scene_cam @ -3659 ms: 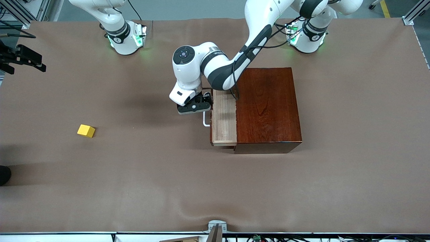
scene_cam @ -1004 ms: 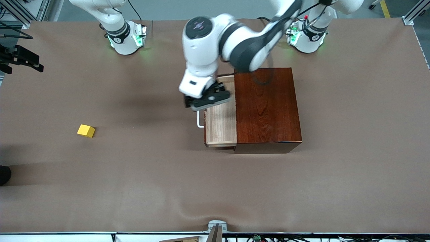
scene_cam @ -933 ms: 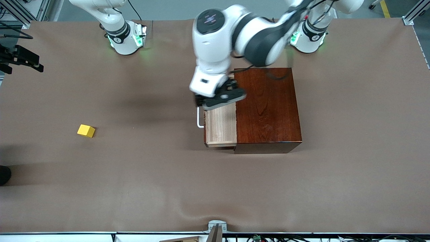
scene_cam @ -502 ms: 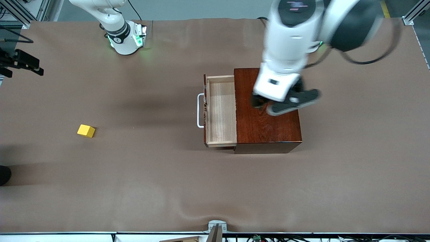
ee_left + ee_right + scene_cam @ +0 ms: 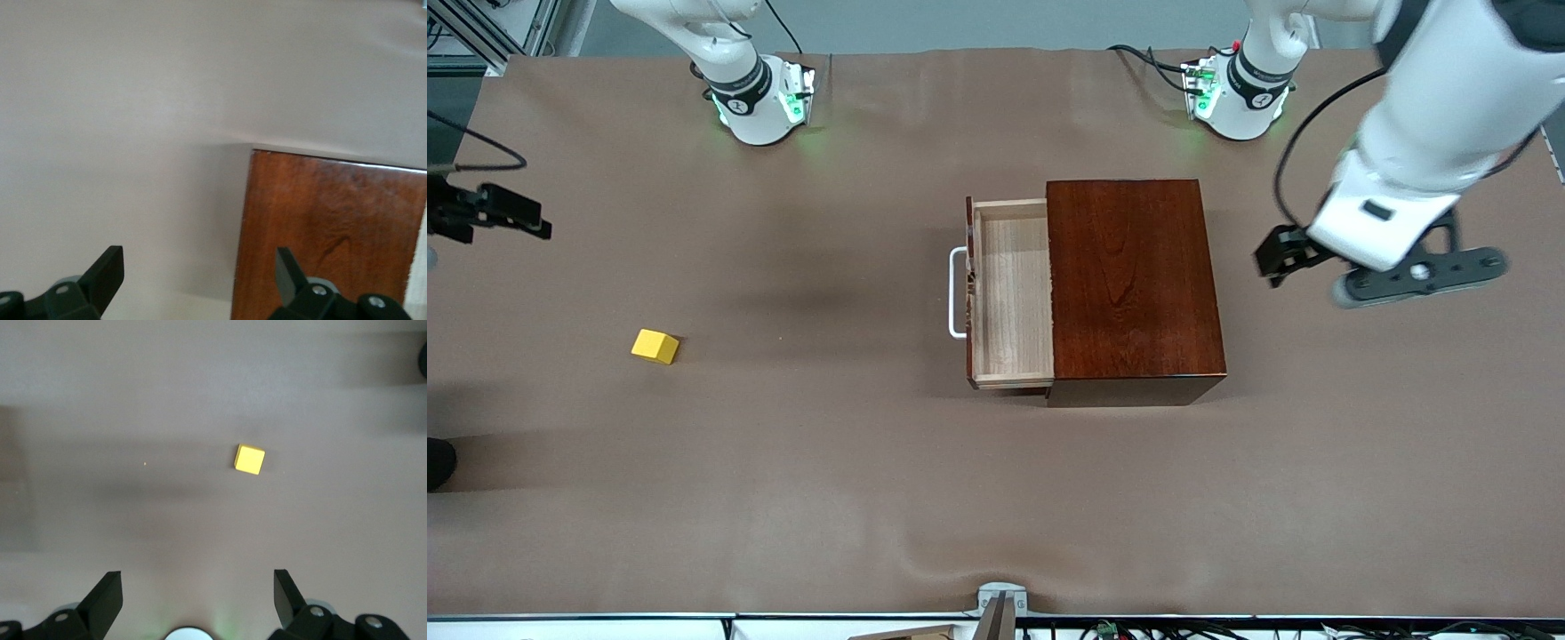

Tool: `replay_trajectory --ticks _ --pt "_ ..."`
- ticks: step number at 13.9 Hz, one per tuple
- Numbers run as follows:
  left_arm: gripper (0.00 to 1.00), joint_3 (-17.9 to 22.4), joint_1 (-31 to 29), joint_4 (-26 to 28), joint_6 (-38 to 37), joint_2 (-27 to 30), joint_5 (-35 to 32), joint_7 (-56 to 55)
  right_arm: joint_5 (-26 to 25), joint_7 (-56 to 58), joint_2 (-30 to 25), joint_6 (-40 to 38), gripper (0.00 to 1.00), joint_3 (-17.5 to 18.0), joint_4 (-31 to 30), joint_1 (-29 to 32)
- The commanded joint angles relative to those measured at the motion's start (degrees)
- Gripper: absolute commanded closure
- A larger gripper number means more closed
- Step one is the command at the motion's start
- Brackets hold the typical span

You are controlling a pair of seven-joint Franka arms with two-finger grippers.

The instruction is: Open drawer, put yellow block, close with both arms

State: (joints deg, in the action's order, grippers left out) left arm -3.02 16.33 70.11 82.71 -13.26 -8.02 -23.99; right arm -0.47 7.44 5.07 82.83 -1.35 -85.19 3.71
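I see the drawer (image 5: 1009,293) pulled out of the dark wooden box (image 5: 1134,289) toward the right arm's end of the table, its pale tray bare inside and the white handle (image 5: 957,293) on its front free of any grip. The yellow block (image 5: 655,346) sits on the brown table cover (image 5: 827,480), well apart from the drawer, toward the right arm's end and a little nearer the front camera than the handle. Nothing lies on the cover between block and drawer.

My left gripper (image 5: 1383,267) hangs in the air over bare cover beside the box, at the left arm's end of the table. In its wrist view the fingers (image 5: 107,270) stand wide apart with nothing between them, and the box's top shows below them.

My right gripper (image 5: 197,600) is up at the right arm's end of the table, over bare cover. Its wrist view looks down on the block, with both fingers spread fully and holding nothing.

The two green-lit bases (image 5: 760,102) stand along the table's edge farthest from the front camera.
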Motion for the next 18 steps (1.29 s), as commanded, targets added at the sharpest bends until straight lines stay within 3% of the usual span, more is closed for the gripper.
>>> replay_trajectory --ticks 1,8,14,18 --pt "0.0 -0.9 -3.0 5.3 0.0 5.3 0.4 3.2 -0.2 0.7 3.7 2.0 0.0 0.6 1.2 1.8" --pt "0.0 -0.9 -12.3 9.3 -0.2 10.1 5.0 14.4 1.1 0.1 12.9 6.6 0.0 0.6 0.9 4.5" --pt "0.0 -0.6 -14.8 20.5 2.4 18.3 8.6 16.4 1.1 0.0 17.2 9.0 0.0 0.6 -1.3 5.5" --pt "0.0 -0.8 -14.8 21.6 1.8 19.6 9.3 17.1 1.3 -0.5 18.8 12.5 0.0 0.7 -4.8 6.6"
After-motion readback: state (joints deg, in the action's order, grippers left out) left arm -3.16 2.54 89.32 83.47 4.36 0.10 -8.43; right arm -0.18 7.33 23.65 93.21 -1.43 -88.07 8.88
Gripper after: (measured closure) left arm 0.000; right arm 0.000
